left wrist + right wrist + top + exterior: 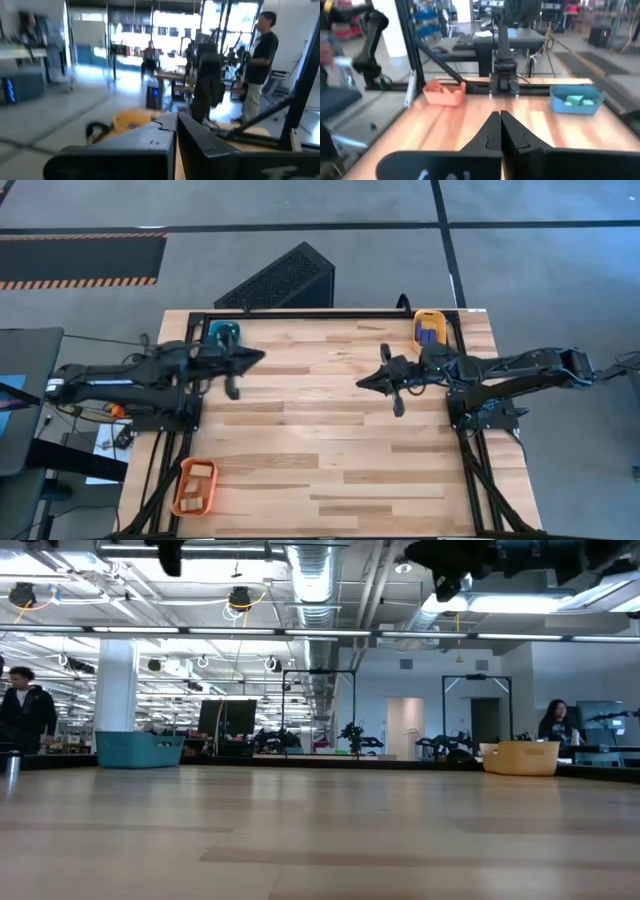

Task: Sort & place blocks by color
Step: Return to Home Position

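Light cyan blocks (575,101) lie in the teal tray (224,331) at the far left corner. Dark blue blocks (429,333) lie in the yellow-orange tray (430,315) at the far right. Pale tan wood blocks (198,480) lie in the orange tray (181,492) at the near left edge. My left gripper (262,357) is shut and holds nothing. It hangs level above the table, right of the teal tray, and points toward the table's right. My right gripper (360,383) is shut and holds nothing too. It points level toward the table's left, facing the left gripper across the table's middle.
The wooden tabletop (330,450) between and in front of the two grippers is bare. A black frame (330,313) runs along the far edge and both sides. People stand and sit in the room beyond the table (260,55).
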Robot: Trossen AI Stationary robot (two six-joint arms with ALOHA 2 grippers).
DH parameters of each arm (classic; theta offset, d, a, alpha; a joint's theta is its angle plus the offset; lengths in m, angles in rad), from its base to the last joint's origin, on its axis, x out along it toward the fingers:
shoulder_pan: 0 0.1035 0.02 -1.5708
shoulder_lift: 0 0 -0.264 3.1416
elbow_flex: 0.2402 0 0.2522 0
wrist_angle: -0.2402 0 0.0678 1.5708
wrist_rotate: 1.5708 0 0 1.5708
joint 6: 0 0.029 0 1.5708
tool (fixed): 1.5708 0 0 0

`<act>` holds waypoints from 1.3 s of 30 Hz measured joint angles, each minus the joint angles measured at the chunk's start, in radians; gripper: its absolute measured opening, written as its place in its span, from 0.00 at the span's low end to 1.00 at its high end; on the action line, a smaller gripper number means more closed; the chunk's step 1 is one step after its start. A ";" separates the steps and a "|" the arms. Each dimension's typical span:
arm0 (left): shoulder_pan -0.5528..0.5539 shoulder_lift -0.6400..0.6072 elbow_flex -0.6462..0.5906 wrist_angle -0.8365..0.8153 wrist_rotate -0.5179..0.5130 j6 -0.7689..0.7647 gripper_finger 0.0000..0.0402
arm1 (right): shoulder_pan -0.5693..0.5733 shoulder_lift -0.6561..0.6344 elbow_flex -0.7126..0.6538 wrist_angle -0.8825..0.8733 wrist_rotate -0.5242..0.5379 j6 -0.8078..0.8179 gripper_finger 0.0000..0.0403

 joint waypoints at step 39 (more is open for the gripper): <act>-0.151 -0.686 -0.523 -0.050 -0.147 0.062 0.00 | -0.170 -0.584 -0.612 0.659 -0.260 0.078 0.01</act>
